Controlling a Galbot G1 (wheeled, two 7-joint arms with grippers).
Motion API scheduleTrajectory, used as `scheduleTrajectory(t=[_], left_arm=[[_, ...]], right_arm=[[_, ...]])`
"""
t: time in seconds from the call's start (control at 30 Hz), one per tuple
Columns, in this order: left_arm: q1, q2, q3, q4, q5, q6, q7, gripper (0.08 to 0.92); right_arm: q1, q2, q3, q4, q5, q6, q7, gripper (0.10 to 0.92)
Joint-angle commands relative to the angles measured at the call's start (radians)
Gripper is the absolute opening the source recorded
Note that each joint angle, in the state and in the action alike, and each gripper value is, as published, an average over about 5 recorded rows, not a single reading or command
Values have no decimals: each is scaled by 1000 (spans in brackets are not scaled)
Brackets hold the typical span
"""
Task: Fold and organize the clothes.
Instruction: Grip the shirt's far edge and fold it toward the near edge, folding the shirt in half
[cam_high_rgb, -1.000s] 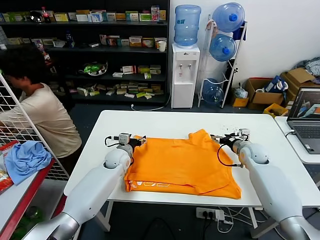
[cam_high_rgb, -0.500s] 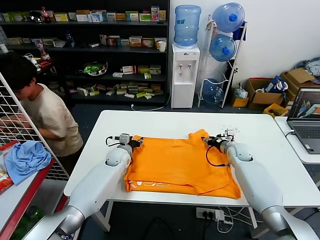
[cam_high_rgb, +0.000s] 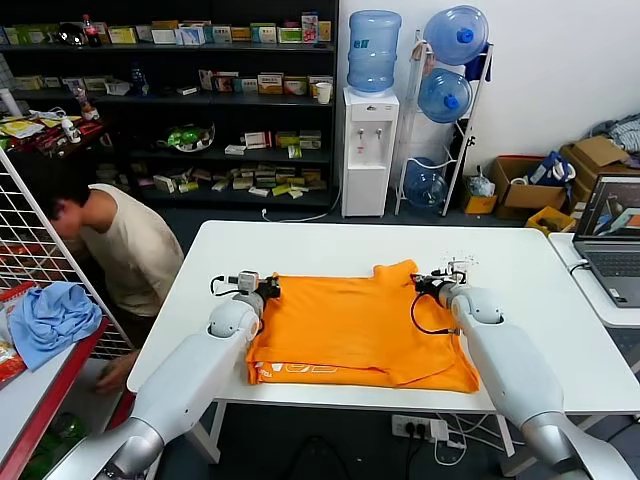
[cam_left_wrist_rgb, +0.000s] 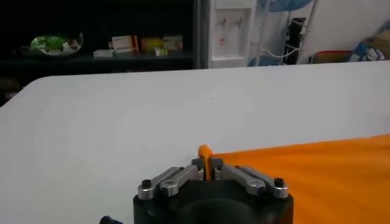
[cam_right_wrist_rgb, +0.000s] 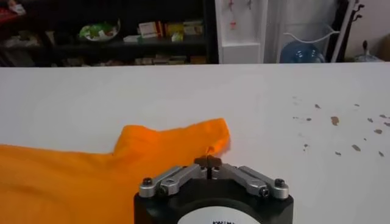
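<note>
My left claw (cam_high_rgb: 268, 287) and right claw (cam_high_rgb: 424, 283) are both pinched shut on the far edge of the orange T-shirt (cam_high_rgb: 355, 325), lying partly folded on the table (cam_high_rgb: 330, 240); more folds left, I'd judge.

This looks like a shop corner used as a test room. Dark shelves (cam_high_rgb: 170, 100) along the back wall carry many small boxed goods. Beside them stands a white water dispenser (cam_high_rgb: 370, 150) and a rack of spare water bottles (cam_high_rgb: 445, 100). Cardboard boxes (cam_high_rgb: 530, 180) lie on the floor, and a laptop (cam_high_rgb: 612, 235) sits on a side table.
</note>
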Motion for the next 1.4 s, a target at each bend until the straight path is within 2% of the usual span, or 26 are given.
scheduleTrajectory(t=[0.03, 0.33, 0.7, 0.9, 1.17, 1.3, 1.4], left_arm=[[42, 62, -11, -149, -2, -10, -6, 111], [188, 176, -23, -443, -64, 20, -61, 92], [440, 331, -59, -771, -92, 66, -113, 92], [555, 363, -80, -828, -91, 61, -125, 92], [620, 322, -92, -807, -13, 36, -122, 92], [604, 319, -103, -804, 16, 30, -129, 110], [600, 322, -113, -810, 13, 30, -136, 176]], right_arm=[[-153, -99, 1, 378, 101, 8, 146, 125], [-417, -249, 75, 708, 167, -81, 275, 125], [-722, -338, 154, 943, 182, -144, 346, 125], [-798, -319, 177, 963, 154, -159, 359, 125], [-805, -284, 170, 951, 135, -186, 359, 140], [-804, -284, 176, 960, 136, -177, 364, 230], [-802, -283, 178, 970, 139, -176, 367, 317]])
